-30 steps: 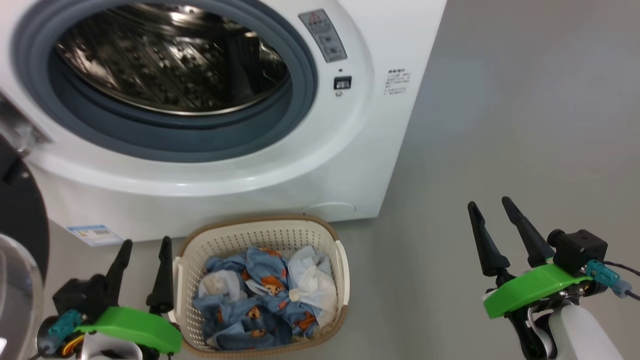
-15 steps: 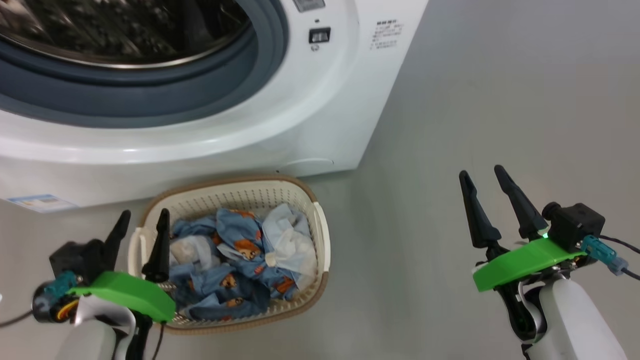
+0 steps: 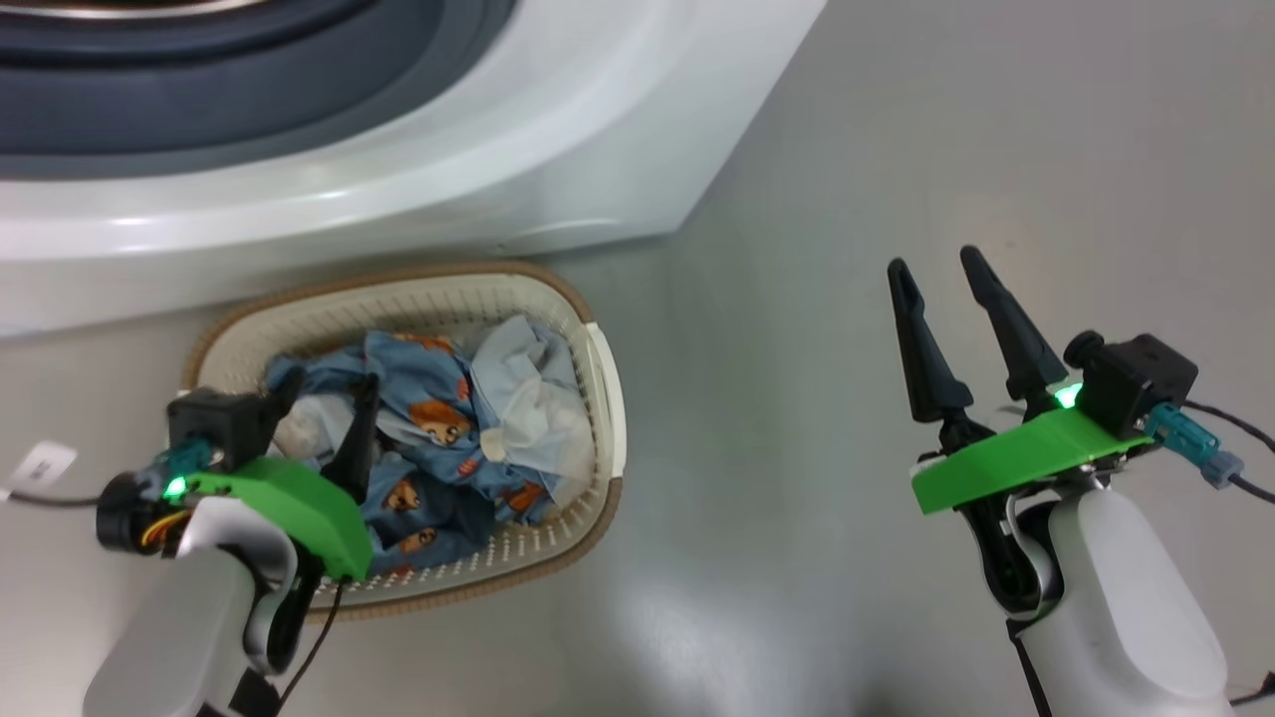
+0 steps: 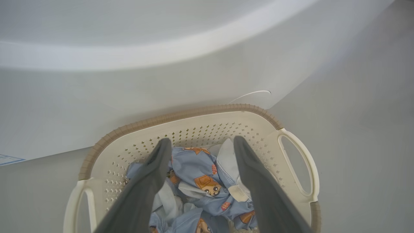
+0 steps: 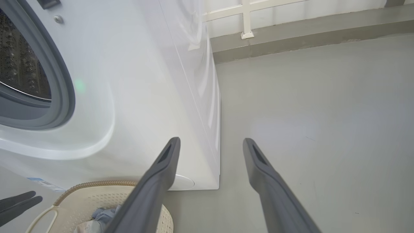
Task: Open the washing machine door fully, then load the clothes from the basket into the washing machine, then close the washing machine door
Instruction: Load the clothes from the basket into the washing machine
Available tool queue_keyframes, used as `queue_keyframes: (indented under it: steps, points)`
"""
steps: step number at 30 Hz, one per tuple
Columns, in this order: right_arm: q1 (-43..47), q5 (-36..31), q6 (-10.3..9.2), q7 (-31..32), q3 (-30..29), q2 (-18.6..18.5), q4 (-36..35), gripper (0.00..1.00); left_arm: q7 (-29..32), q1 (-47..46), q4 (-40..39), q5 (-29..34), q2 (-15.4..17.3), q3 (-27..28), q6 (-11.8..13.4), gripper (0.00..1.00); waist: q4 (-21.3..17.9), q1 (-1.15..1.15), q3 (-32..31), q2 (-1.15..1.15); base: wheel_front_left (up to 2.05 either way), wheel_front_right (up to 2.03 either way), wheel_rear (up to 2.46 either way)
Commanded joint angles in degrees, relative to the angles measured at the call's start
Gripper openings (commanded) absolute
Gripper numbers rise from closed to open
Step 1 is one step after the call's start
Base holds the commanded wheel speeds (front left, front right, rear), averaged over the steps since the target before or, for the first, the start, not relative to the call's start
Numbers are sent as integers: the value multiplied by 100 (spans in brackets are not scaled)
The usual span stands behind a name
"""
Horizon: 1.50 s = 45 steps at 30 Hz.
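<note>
Clothes (image 3: 428, 423) (blue printed fabric with a white piece among it) lie heaped in the basket (image 3: 418, 299), which stands on the floor (image 3: 797, 418) just in front of the washing machine (image 3: 398, 199).

Change since a second earlier: the head camera has tipped downward, so the machine's grey gasket (image 3: 199, 110) now runs along the top edge of that view. The left gripper (image 3: 329, 383), formerly just beside the basket's left rim, has come over the basket. Its two fingers (image 4: 152, 181) are spread wide above the heap and hold nothing. In the left wrist view they frame the fabric, with their tips short of the basket's far wall (contact with the cloth cannot be told).

Edges: the basket's far rim sits close under the machine's curved front. The machine's lower right corner stands just beyond the basket's right handle (image 3: 610, 398).

Open room: plain grey floor extends right of the basket. Well to the right of the basket the right gripper (image 3: 934, 259) hangs over that floor as before, fingers wide apart and gripping nothing. A raised kerb (image 5: 291, 42) bounds the floor far behind the basket.
</note>
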Motion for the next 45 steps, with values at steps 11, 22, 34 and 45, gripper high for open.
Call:
queue_keyframes:
  steps: [11, 22, 34, 45]
  points:
    - [-315, -92, 9, -69, 254, 137, -205, 100, 479, -934, 859, -913, 364, -1400, -14, 100, -398, 0, 916, 0, 0, 0, 0]
    - [-492, 67, 9, -69, 485, 177, -270, 100, 767, -1626, 1352, -1936, 715, -2857, -15, 100, -805, 0, 1428, 0, 0, 0, 0]
    - [-642, 378, 9, -69, 734, 180, -412, 100, 1174, -2312, 1518, -3233, 938, -3601, -15, 100, -1118, 0, 1930, 0, 0, 0, 0]
    - [-740, 459, 9, -69, 856, 180, -468, 100, 1279, -2633, 2148, -3471, 864, -4169, -15, 75, -1210, 0, 2082, 0, 0, 0, 0]
